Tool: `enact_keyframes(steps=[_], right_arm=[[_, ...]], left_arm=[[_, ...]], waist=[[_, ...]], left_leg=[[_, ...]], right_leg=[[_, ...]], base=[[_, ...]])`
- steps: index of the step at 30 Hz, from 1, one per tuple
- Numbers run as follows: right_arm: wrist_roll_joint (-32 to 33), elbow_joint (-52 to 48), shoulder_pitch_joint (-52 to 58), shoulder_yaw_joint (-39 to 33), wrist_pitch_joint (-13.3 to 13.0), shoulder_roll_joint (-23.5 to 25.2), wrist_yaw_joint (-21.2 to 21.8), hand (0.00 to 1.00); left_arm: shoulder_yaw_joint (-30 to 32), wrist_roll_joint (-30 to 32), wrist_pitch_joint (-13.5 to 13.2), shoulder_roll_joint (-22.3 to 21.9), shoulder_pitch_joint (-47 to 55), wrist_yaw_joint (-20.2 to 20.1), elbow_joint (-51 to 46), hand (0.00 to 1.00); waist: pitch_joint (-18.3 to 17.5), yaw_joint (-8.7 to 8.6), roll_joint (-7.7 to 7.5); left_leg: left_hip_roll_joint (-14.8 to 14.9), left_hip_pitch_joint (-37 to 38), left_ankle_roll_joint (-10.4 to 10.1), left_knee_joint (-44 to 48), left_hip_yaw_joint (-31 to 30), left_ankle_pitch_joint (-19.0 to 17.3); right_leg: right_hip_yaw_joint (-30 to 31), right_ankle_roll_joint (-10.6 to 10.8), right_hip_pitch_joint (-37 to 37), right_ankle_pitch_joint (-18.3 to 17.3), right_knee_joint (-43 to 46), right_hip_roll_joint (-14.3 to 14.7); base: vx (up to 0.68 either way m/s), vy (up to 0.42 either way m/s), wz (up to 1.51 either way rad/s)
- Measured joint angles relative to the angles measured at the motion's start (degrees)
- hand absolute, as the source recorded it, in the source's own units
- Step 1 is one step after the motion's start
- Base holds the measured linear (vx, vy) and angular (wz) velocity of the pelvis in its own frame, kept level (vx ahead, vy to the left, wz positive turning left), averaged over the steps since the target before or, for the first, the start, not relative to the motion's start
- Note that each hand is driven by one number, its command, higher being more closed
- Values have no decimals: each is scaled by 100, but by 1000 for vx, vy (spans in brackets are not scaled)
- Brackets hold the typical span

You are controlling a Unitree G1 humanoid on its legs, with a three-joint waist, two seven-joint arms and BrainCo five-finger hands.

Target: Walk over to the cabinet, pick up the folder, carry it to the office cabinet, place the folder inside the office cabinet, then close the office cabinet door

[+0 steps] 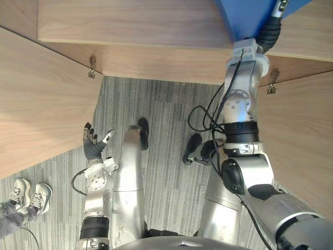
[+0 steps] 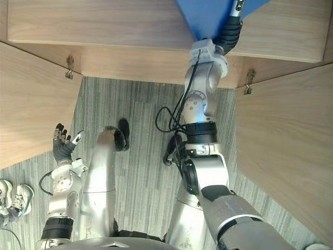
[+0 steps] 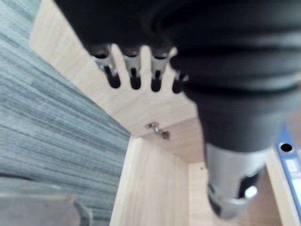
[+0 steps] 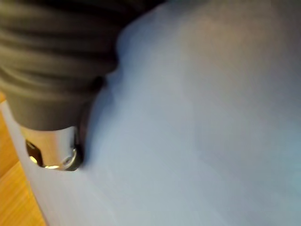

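Where the right robot hand point(image 4: 51, 148) meets the plain blue folder point(image 1: 242, 18) at the far cabinet point(image 1: 130, 23), we cannot tell its grip; the left robot hand point(image 1: 93, 139) hangs spread.

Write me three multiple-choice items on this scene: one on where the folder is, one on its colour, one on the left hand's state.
1. Where is the folder?
A. on a desk
B. at the right hand, up by the cabinet
C. in the left hand

2. What colour is the folder?
A. red
B. blue
C. green

3. How is the left hand?
A. open, holding nothing
B. shut on the folder
C. curled into a fist

Key: 1 B, the folder lies against the right hand up by the cabinet's wood; 2 B, its cover is blue; 3 A, the left hand hangs low beside the left door with its fingers straight.
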Motion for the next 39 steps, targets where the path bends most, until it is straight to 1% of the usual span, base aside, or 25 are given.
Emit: enact_keyframes(steps=[2,3,4,6,8,10,15,16,19,21,22,25,27,30,32,35,39], right_arm=[[179,5,-149,-125,-75,-5,-21,100],[278,4,-231,-178,-204,-17,-30,100],[331,4,-318,-276,-272,-41,-53,100],[451,6,-449,-354,-348,-116,-214,100],[489,43,-548,-520,-394,-174,-285,100],[554,100,-649,-597,-498,-197,-393,100],[666,171,-855,-670,-542,-395,-522,100],[670,183,-894,-711,-542,-406,-525,0],[766,262,-914,-672,-538,-661,-575,0],[917,464,-1015,-603,-520,-850,-558,0],[997,627,-1066,-500,-482,-990,-508,0],[1124,711,-1073,-368,-391,-1158,-383,0],[1124,882,-1140,-243,-369,-1268,-262,0],[1125,1057,-1260,-137,-337,-1339,-171,0],[1128,1136,-1265,-17,-251,-1401,3,0],[1119,1316,-1313,143,-235,-1444,155,0],[1118,1384,-1341,191,-156,-1462,226,0]], left_arm=[[-2,-4,-7,31,-27,12,10,0],[-1,-9,-11,64,-47,46,25,0],[-4,-22,-14,66,-52,53,30,0],[-8,-95,-22,67,-53,59,31,0],[-45,-109,-23,67,-51,66,39,0],[-62,-110,-34,67,-52,90,39,0],[-168,-113,-73,78,-54,96,37,0],[-183,-114,-74,78,-54,96,36,0],[-190,-152,-83,90,-53,95,35,0],[-190,-232,-98,105,-51,93,33,0],[-190,-235,-99,108,-42,90,33,0],[-190,-305,-99,126,-40,71,30,0],[-184,-348,-99,190,-40,66,29,0],[-167,-450,-100,338,-40,50,18,0],[-167,-457,-100,338,-40,42,16,0],[-167,-459,-100,338,-39,40,-24,0],[-168,-460,-104,338,-40,39,-39,0]], waist=[[-3,10,-7],[-9,15,-44],[-8,15,-46],[-5,23,-51],[-1,29,-59],[0,37,-60],[2,28,-69],[2,28,-71],[1,49,-116],[-9,31,-155],[-10,25,-186],[-2,6,-246],[-2,-11,-250],[-1,-61,-252],[-1,-109,-252],[-5,-144,-260],[-6,-158,-261]], left_leg=[[-58,-72,-49,-132,-62,105],[-92,-116,-55,-226,-78,185],[-132,-152,-71,-311,-107,254],[-160,-197,-101,-423,-177,355],[-183,-200,-131,-526,-209,413],[-186,-200,-165,-618,-232,471],[-266,-196,-232,-987,-307,698],[-270,-202,-248,-1024,-328,727],[-308,-203,-265,-1127,-360,791],[-313,-203,-261,-1185,-361,821],[-313,-206,-261,-1192,-358,822],[-313,-217,-261,-1197,-358,821],[-313,-217,-260,-1203,-356,821],[-311,-208,-262,-1229,-354,825],[-309,-194,-267,-1267,-353,845],[-290,-171,-269,-1275,-351,846],[-260,-153,-273,-1321,-352,870]], right_leg=[[-84,-17,-46,10,-55,-38],[-123,-26,-102,15,-82,-73],[-164,-61,-130,35,-113,-97],[-250,-127,-139,75,-189,-101],[-293,-129,-139,76,-228,-110],[-342,-151,-140,89,-281,-108],[-487,-159,-149,97,-436,-165],[-515,-184,-149,110,-441,-178],[-554,-190,-153,114,-473,-197],[-569,-196,-153,119,-523,-201],[-569,-194,-155,119,-536,-200],[-573,-193,-158,119,-552,-200],[-573,-221,-157,134,-560,-200],[-574,-237,-156,143,-576,-196],[-577,-241,-151,150,-602,-190],[-578,-245,-137,160,-614,-174],[-591,-245,-117,201,-684,-133]], base=[[-31,-29,24],[-23,-23,24],[-21,-21,22],[-16,-10,15],[-25,-11,14],[-25,-6,8],[-25,-8,16],[-11,-3,18],[-14,11,11],[-18,33,4],[-21,43,0],[-18,47,0],[-11,37,0],[-12,37,0],[-15,37,1],[-9,20,-2],[-17,31,-4]])
